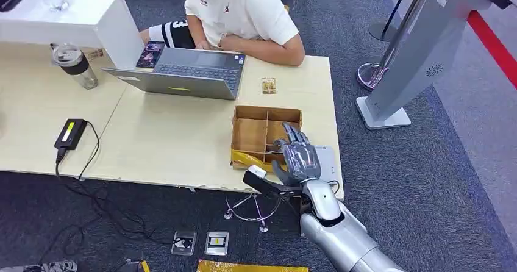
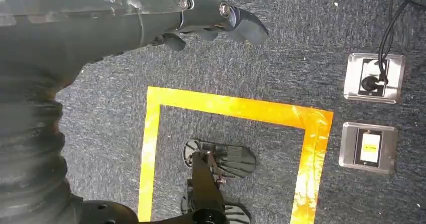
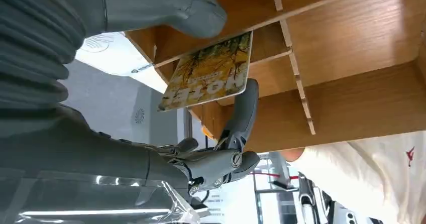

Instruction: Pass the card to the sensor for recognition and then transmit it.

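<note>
My right hand hovers over the near right corner of an open wooden box with compartments, at the table's front right. In the right wrist view, a yellow picture card is pinched between the thick thumb and a dark finger, just above the box's dividers. A flat white sensor pad lies on the table just right of the box, partly under the hand. My left hand hangs over the carpet and holds nothing.
A person in a white shirt sits at the far side behind an open laptop. A second card lies near the laptop. A bottle and a power adapter are at the left. A grey kiosk stand rises at the right.
</note>
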Robot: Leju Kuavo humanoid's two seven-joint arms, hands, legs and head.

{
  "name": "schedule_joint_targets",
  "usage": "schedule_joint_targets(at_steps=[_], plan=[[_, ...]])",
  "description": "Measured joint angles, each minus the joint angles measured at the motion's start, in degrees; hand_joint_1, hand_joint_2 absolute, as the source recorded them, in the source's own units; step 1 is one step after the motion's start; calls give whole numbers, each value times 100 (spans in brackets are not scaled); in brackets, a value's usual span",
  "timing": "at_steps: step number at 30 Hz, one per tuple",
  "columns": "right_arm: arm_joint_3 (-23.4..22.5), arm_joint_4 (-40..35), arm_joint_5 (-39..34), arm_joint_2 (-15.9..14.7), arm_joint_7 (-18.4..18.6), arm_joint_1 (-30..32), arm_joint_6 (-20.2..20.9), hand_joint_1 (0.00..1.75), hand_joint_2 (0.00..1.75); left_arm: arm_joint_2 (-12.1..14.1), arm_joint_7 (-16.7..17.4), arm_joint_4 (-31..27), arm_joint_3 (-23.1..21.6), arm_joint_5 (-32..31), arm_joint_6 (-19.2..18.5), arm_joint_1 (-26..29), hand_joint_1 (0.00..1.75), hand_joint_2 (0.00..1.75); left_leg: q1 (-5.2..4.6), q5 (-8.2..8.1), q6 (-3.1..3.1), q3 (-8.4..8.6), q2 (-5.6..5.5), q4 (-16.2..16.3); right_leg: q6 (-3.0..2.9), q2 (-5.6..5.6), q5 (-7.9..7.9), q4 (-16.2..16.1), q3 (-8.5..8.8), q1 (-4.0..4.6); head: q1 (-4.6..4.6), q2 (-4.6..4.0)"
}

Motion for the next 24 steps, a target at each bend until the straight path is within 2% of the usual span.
schedule_joint_targets(at_steps=[2, 6, 7, 8, 24], plan=[[-2, 48, 26, 0, 20, -20, -11, 80, 175, 0, 0, 0, 0, 9, 15, 0, 0, 175, 0, 0, 0, 0, 0, 0, 0, 0, 0, 0, 0, 0, 0, 0], [-9, 120, 57, 0, 39, -51, -20, 96, 175, 0, 0, 0, 0, 39, 42, 1, 0, 175, 0, 0, 0, 0, 0, 0, 0, 0, 0, 0, 0, 0, 0, 0], [-9, 133, 57, 0, 53, -54, -26, 108, 175, 0, 0, 0, 0, 42, 50, 0, 0, 175, 0, 0, 0, 0, 0, 0, 0, 0, 0, 0, 0, 0, 0, 0], [-13, 144, 57, -2, 55, -58, -29, 150, 175, 0, 0, 0, 0, 44, 66, 0, 0, 175, 0, 0, 0, 1, 0, 0, 0, 0, 0, 0, 0, 0, 0, 0], [-118, 234, 37, -2, 18, -124, -37, 159, 175, -11, 0, 0, 4, 109, 120, 2, 0, 175, 0, 0, 0, 0, 0, 0, 0, 1, 0, 0, 0, 0, 0, 0]])
